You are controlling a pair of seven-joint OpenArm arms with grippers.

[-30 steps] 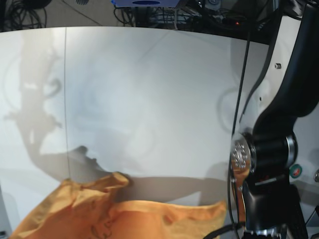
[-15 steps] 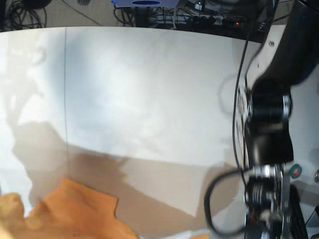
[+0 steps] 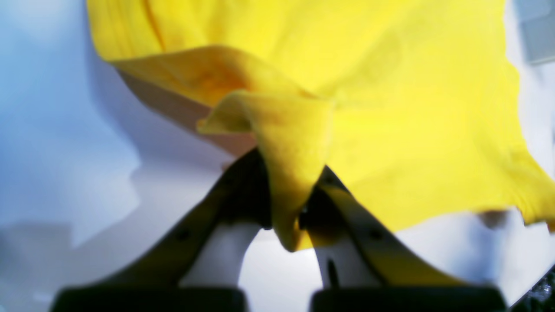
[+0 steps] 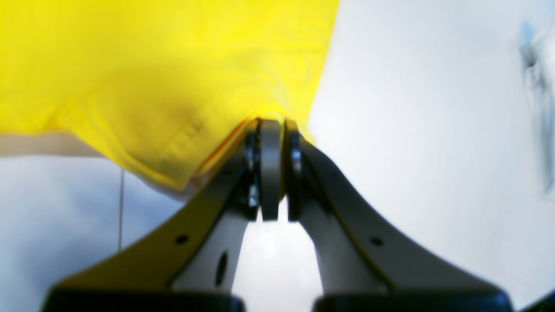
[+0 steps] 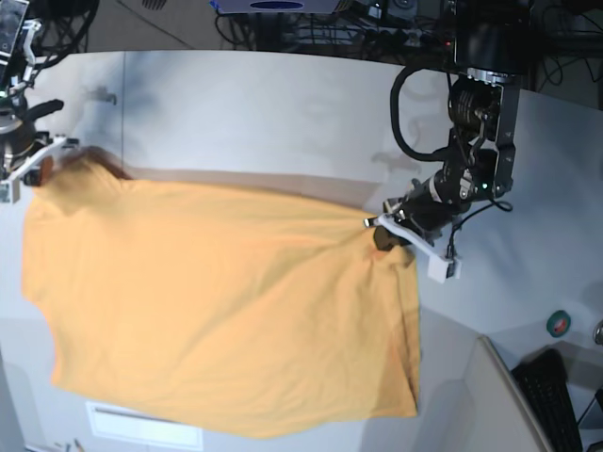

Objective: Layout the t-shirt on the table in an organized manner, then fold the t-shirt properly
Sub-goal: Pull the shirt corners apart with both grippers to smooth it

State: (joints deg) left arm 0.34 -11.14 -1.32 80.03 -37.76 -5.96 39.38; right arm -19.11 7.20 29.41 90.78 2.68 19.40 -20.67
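The light-orange t-shirt hangs stretched wide over the table, held by two far corners, its lower part trailing toward the near edge. My left gripper on the base view's right is shut on a folded corner of the t-shirt, and cloth fills the pinch of the gripper. At the far left of the base view my right gripper is shut on the other corner. In the right wrist view the gripper clamps the edge of the t-shirt.
A thin dark seam runs across the table at the left. A small white inset plate lies under the shirt's near hem. A green round object and a keyboard sit at the right. Cables crowd the far edge.
The t-shirt, bunched at the near edge before, now hangs stretched across the table. Both arms have swung toward the far side, pulling its corners apart.
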